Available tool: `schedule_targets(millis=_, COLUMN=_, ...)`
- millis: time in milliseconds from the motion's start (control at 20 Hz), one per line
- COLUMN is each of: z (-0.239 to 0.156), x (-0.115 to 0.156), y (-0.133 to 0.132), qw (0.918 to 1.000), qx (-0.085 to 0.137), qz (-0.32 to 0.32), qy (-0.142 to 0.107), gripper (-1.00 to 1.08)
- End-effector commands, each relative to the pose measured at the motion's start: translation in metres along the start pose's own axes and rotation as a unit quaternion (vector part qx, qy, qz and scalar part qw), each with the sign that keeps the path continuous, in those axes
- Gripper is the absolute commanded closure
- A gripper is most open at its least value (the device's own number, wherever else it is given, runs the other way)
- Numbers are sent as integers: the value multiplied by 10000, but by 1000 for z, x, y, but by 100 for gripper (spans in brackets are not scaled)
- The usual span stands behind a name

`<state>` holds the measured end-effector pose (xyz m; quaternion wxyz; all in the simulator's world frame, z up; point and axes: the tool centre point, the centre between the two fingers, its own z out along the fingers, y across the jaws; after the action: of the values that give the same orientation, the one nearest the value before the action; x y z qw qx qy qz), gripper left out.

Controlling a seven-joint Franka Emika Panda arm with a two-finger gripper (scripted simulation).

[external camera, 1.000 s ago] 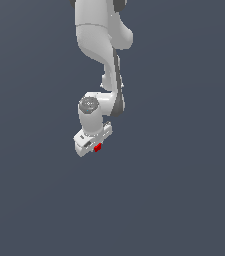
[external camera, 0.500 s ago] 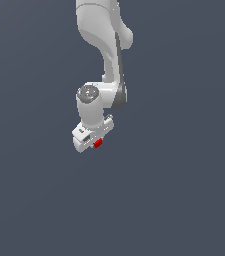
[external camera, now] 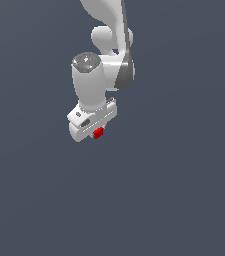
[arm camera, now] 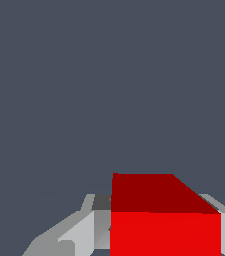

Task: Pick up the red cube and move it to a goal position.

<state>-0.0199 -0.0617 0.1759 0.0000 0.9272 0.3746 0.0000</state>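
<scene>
The red cube (external camera: 98, 133) is tiny and bright red, peeking out from under the white gripper (external camera: 97, 131) in the exterior view. In the wrist view the red cube (arm camera: 161, 217) looms large between the grey fingers (arm camera: 76, 232), pinched on both sides. The gripper is shut on it and holds it up off the dark grey floor. Most of the cube shows below the hand in the exterior view. No goal marker shows in either view.
The white arm (external camera: 106, 50) reaches down from the top of the exterior view. A plain dark grey floor (external camera: 184, 200) surrounds it on every side.
The arm has swung with the red cube still in the gripper; the hand now looks larger and sits slightly higher in the exterior view than a second ago.
</scene>
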Motion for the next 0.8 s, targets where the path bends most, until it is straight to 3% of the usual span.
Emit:
schedule_targets(millis=0, z=-29, x=5, y=0, qw=10000, qx=2, qz=-2, qy=1, gripper=108)
schedule_targets(millis=750, z=-185, x=33, y=2, qw=10000, qx=3, qz=0, qy=3, gripper=108)
